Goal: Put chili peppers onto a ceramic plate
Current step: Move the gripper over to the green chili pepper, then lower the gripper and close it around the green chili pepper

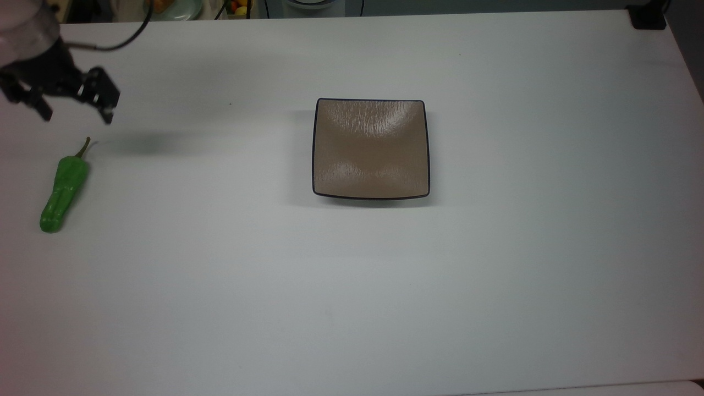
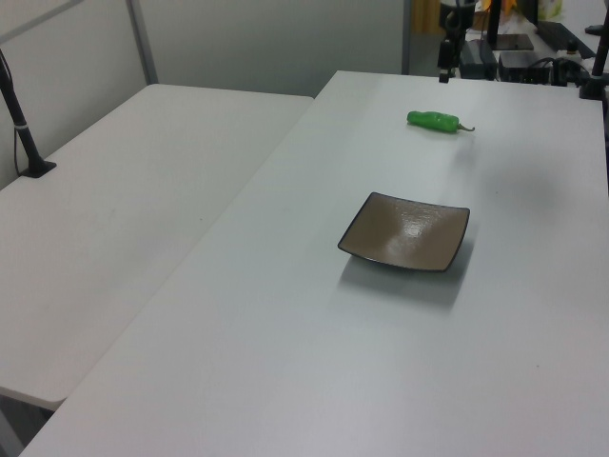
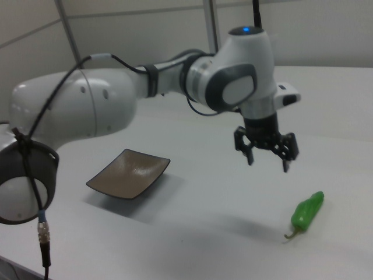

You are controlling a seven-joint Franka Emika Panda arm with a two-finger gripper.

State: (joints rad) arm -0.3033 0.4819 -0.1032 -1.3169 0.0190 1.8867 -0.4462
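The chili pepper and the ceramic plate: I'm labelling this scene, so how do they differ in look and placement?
The chili pepper is bright green, long and wrinkled; the ceramic plate is tan-brown, square and dark-rimmed. The pepper is shorter than the plate's side. The pepper lies near the top view's left edge, just below the gripper with its jaws open; the plate sits mid-table, far from the gripper. Both rest untouched on the white table.

The arm (image 3: pixel 116 99) is built of bulky, rounded white shells with grey panels set into the joints. A small blue light glows on top of the wrist housing (image 3: pixel 247 64). A thin black cable runs along the outside of the links. The gripper (image 3: pixel 267 164) is black, with two short dark fingers (image 3: pixel 250 156) spread apart.
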